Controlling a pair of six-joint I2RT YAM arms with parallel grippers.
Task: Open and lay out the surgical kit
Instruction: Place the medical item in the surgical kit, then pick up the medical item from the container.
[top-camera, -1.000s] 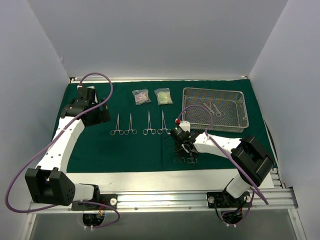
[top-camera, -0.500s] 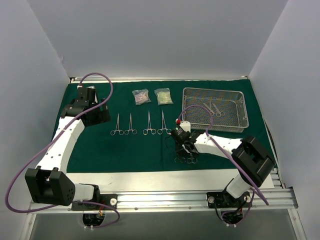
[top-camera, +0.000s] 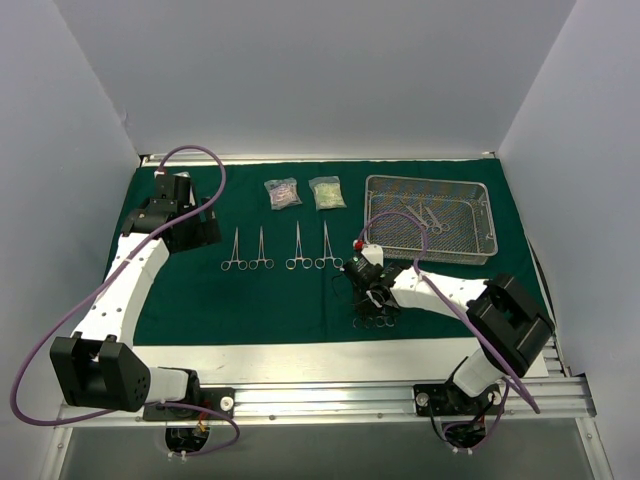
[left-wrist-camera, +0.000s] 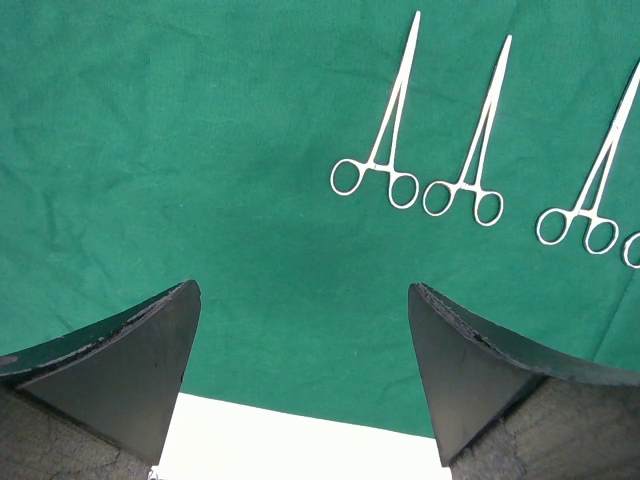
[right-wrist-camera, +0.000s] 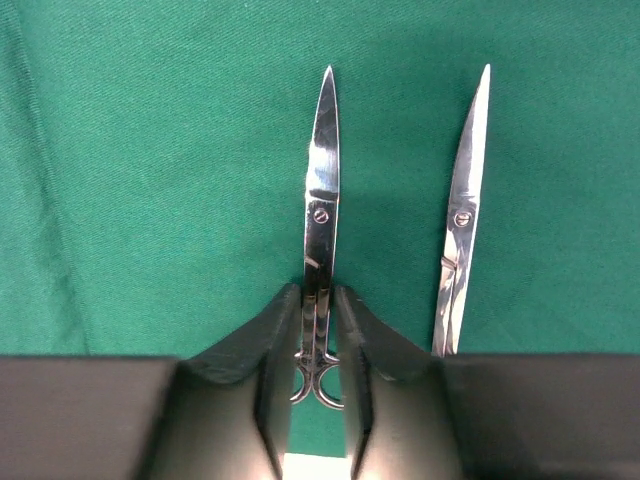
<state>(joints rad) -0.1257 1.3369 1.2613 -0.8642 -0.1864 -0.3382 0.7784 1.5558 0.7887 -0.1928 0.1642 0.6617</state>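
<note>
The dark green cloth (top-camera: 200, 300) lies spread flat. Several steel instruments (top-camera: 280, 250) lie in a row on it, and three of them show in the left wrist view (left-wrist-camera: 385, 150). Two clear packets (top-camera: 283, 193) lie behind them. The mesh tray (top-camera: 478, 250) at the back right holds two instruments (top-camera: 430, 216). My right gripper (top-camera: 372, 295) is shut on a pair of scissors (right-wrist-camera: 320, 200) at its shanks, low over the cloth. A second pair of scissors (right-wrist-camera: 465, 220) lies just to the right. My left gripper (left-wrist-camera: 300, 310) is open and empty over the cloth's left part.
A white strip of table (top-camera: 300, 358) runs along the cloth's near edge. Grey walls close in the back and both sides. A purple cable (top-camera: 400, 215) loops from the right arm over the tray's left end.
My right gripper has shifted slightly toward the near right with the scissors between its fingers. The left arm has not moved.
</note>
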